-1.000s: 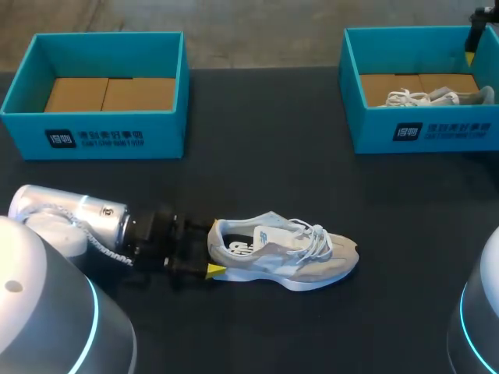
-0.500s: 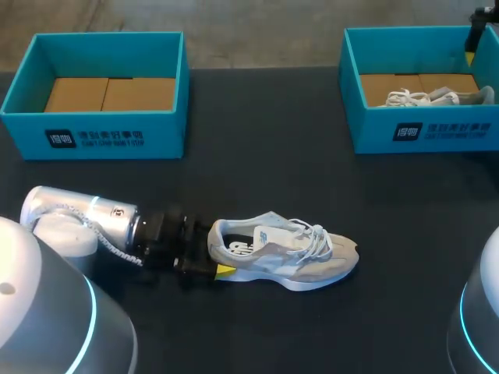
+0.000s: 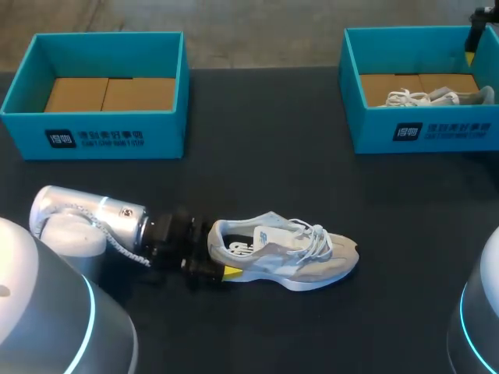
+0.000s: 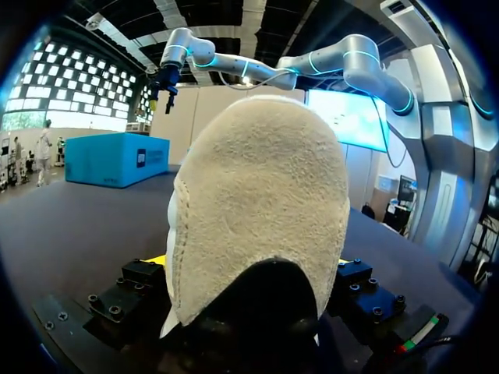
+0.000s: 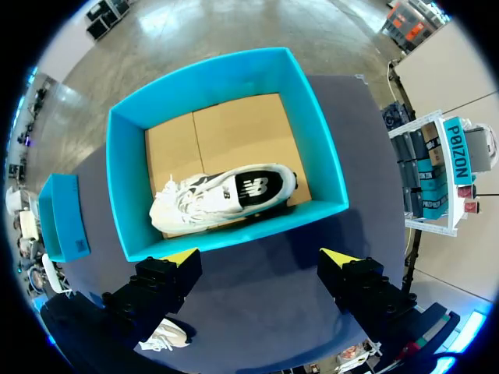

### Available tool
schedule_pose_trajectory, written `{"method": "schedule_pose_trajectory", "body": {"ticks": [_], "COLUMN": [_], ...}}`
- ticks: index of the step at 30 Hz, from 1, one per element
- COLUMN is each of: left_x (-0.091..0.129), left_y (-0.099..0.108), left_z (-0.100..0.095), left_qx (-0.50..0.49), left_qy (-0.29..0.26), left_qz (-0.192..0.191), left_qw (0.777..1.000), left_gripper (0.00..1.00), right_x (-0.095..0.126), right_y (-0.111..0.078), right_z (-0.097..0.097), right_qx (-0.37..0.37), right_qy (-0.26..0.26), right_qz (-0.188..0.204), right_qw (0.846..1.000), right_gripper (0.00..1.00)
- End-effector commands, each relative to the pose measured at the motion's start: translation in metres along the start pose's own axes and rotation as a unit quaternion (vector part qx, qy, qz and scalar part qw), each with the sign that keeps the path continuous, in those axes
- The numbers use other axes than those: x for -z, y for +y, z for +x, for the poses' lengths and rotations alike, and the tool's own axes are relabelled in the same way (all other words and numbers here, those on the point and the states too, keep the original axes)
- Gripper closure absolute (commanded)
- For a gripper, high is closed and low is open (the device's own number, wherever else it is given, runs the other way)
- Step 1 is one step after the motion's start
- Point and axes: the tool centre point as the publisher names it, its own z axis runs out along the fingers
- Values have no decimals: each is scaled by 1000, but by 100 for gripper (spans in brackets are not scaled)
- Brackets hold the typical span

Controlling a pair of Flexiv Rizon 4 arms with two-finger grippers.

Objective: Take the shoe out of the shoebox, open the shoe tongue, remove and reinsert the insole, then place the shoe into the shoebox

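Sneaker [image 3: 284, 253] heel in the left gripper [image 3: 222, 252].
Jaws wide, it straddles the shoe on the table [image 3: 257, 179], probably to steady it; farther off, the right gripper [image 5: 261, 257] hangs spread above the shoebox [image 5: 234, 234] holding a second sneaker [image 5: 222, 195].

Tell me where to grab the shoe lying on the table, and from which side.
Grip the shoe at its heel, coming in low from the left, one finger on each flank. It stands upright on its sole, heel toward the left gripper, toe to the right; the heel is its narrowest, rounded end.
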Motion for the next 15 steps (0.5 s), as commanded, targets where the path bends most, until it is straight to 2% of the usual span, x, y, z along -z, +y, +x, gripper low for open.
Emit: {"method": "schedule_pose_trajectory", "body": {"ticks": [1, 2, 4, 5, 6, 15], "left_x": [-4, -4, -5, -5, -5, -4], "left_y": [3, 3, 3, 3, 3, 4], "left_z": [0, 0, 1, 1, 1, 1], "left_qx": [0, 0, -1, -1, -2, -5], "left_qy": [-2, -2, -2, -2, -2, 1], "left_qz": [2, 2, 3, 3, 4, 0], "left_qw": [1000, 1000, 1000, 1000, 1000, 1000], "left_gripper": [0, 0, 56, 81, 100, 100], "right_x": [0, 0, 0, 0, 0, 0], "right_y": [-1, -1, -1, -1, -1, -1], "right_z": [0, 0, 0, 0, 0, 0], "right_qx": [0, 0, 0, 0, 0, 0], "right_qy": [0, 0, 0, 0, 0, 0], "right_qz": [-1, -1, -1, -1, -1, -1], "right_qw": [1000, 1000, 1000, 1000, 1000, 1000], "right_gripper": [0, 0, 0, 0, 0, 0]}}
